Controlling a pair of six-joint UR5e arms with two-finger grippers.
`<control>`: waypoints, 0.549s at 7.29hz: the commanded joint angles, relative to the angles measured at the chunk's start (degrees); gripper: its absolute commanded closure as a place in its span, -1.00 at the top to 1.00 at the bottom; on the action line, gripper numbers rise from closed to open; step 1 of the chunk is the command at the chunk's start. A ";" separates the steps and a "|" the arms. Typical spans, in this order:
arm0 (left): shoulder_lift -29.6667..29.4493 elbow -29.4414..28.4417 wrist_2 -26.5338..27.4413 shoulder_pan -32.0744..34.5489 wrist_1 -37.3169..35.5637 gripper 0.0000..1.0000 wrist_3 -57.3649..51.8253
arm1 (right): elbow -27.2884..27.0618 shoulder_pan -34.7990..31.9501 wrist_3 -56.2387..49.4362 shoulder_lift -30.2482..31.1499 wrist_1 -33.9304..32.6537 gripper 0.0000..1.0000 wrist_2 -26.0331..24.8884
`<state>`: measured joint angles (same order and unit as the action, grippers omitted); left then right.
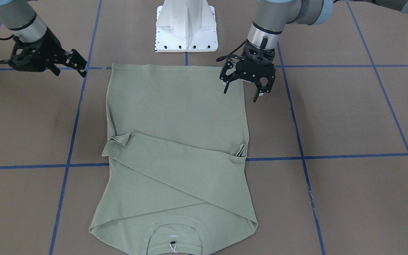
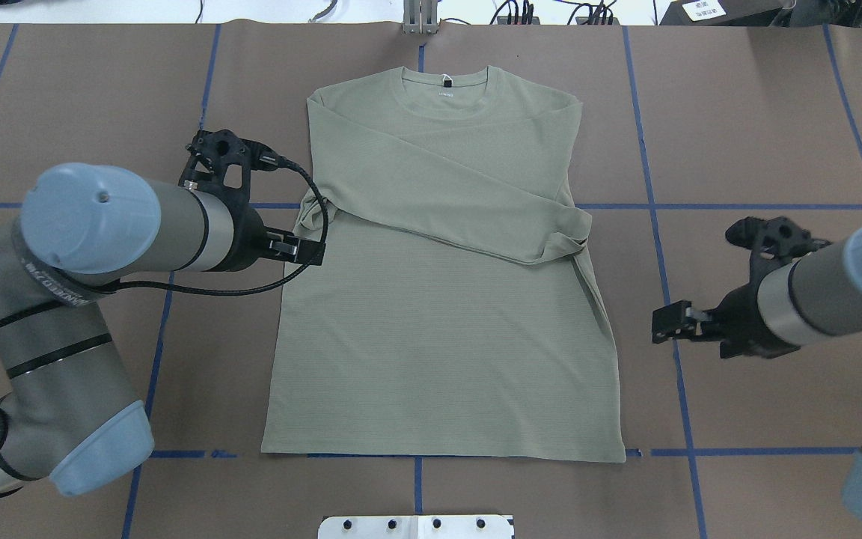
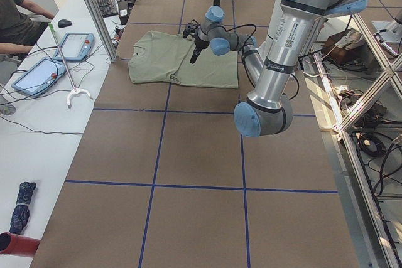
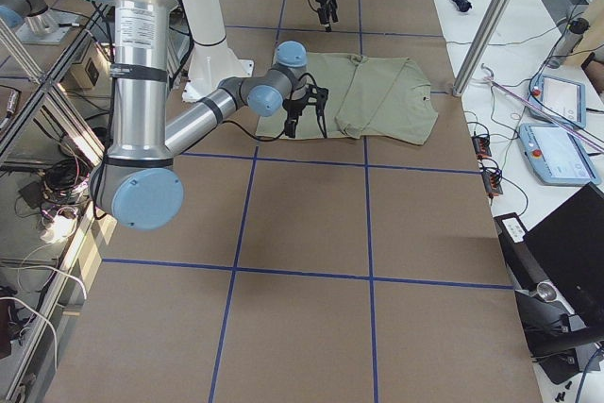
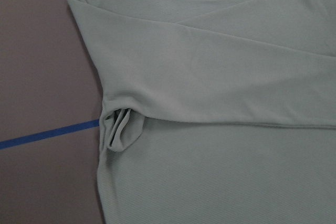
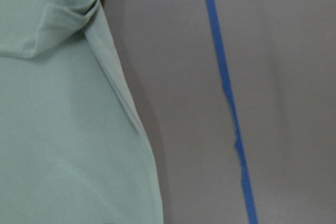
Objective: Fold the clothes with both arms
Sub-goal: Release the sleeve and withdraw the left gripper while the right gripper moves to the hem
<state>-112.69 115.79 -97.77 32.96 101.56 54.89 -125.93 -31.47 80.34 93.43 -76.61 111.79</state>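
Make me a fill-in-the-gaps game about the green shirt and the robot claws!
1. The pale sage-green long-sleeved knit shirt lies on a brown table whose tape lines are coloured ___.
2. Folded across the shirt's chest are ___ sleeves.
3. The left black two-finger claw and the right claw each hold ___.
Missing words: blue; two; nothing.
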 commanded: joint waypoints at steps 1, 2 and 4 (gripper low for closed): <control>1.77 1.45 0.04 0.00 0.04 0.99 0.13 | 2.51 13.25 7.98 -2.26 0.58 1.00 -11.31; 1.77 1.37 0.04 0.00 0.04 0.99 0.13 | 4.88 13.88 7.99 -3.68 1.02 1.00 -11.33; 1.60 0.93 0.04 -0.35 0.13 0.99 0.31 | 6.22 15.46 7.90 -4.39 1.02 1.00 -11.07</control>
<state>-110.99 116.93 -97.74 32.83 101.66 55.06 -120.67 -17.18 88.14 89.73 -75.65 100.77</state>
